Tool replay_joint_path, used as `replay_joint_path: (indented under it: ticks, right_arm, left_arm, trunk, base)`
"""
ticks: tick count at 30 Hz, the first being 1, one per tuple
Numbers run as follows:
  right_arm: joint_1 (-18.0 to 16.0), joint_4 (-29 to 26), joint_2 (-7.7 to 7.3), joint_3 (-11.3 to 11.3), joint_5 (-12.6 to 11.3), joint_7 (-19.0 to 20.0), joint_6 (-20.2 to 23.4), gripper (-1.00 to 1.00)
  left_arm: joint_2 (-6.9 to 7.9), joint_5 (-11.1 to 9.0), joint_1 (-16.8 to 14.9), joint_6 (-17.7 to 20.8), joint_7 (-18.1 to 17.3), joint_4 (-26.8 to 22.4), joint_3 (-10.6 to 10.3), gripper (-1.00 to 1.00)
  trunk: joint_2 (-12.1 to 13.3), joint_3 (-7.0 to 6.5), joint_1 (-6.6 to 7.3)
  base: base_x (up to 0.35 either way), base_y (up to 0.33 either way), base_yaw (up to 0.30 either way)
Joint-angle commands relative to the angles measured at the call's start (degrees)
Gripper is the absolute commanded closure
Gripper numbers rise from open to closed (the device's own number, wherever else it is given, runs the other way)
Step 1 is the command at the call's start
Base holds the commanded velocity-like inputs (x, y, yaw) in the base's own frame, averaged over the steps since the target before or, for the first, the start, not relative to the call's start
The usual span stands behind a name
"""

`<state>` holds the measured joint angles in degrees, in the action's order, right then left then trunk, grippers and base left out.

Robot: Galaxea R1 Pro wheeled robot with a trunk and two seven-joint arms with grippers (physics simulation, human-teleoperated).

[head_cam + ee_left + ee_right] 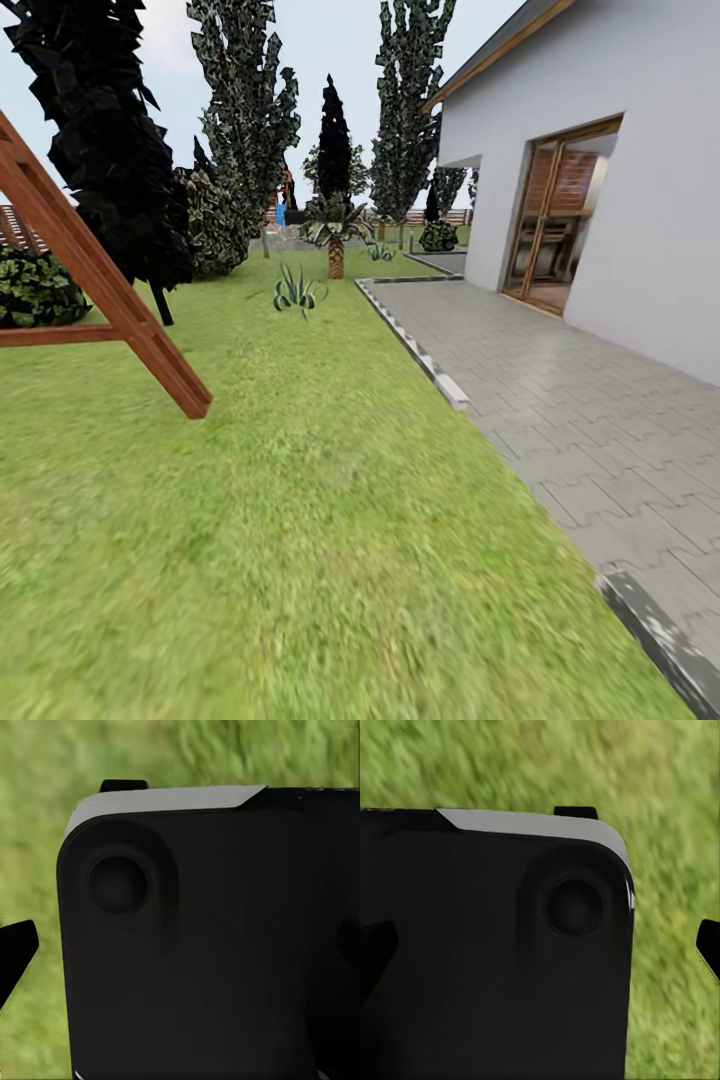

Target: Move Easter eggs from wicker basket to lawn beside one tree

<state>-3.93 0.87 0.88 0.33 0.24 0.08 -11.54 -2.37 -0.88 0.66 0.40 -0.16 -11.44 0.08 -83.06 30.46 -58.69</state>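
Lawn (pixel 300 520) ran from the near edge to the far trees, bright green, mottled, flat; basket and eggs were not among the things in the head view, so they presumably lay elsewhere in the garden. Left of centre a red-brown timber frame (pixel 100 280) leaned with a slanted leg planted in the grass; dark blocky conifers (pixel 100 130) stood behind it, a short palm (pixel 335 235) with scaly trunk further off, a spiky plant (pixel 297 290) nearer. Right side: grey interlocking paving (pixel 560 400) with a pale kerb (pixel 430 365), white house wall (pixel 640 200), wood-framed glass door (pixel 555 225). Both wrist views looked onto a dark rounded casing (pixel 210 945) over blurred grass, with black finger tips (pixel 16 952) at the margins; left gripper and right gripper spacing could not be told. Risk, judged: driving on could clip the timber leg or the kerb, since the basket's bearing was unknown and the grass offered few landmarks
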Motion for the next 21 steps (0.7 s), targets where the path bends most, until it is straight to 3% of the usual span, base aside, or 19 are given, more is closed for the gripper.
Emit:
replay_joint_path:
  ticks: [1, 21]
  right_arm:
    - [0.0, 0.1, 0.0, 0.0, 0.0, 0.0, -0.2, -1.0]
    - [0.0, -0.2, 0.28, 0.1, 0.0, 0.0, -0.3, -1.0]
  left_arm:
    - [0.0, -0.1, 0.0, 0.0, 0.0, -0.1, 0.0, -1.0]
    - [-0.01, -0.1, 0.0, 0.0, 0.1, -0.1, 0.0, -1.0]
  trunk:
    - [0.0, 0.04, -0.03]
    - [0.0, 0.04, -0.03]
  base:
    - [0.326, 0.012, 0.0]
    - [0.329, 0.001, 0.0]
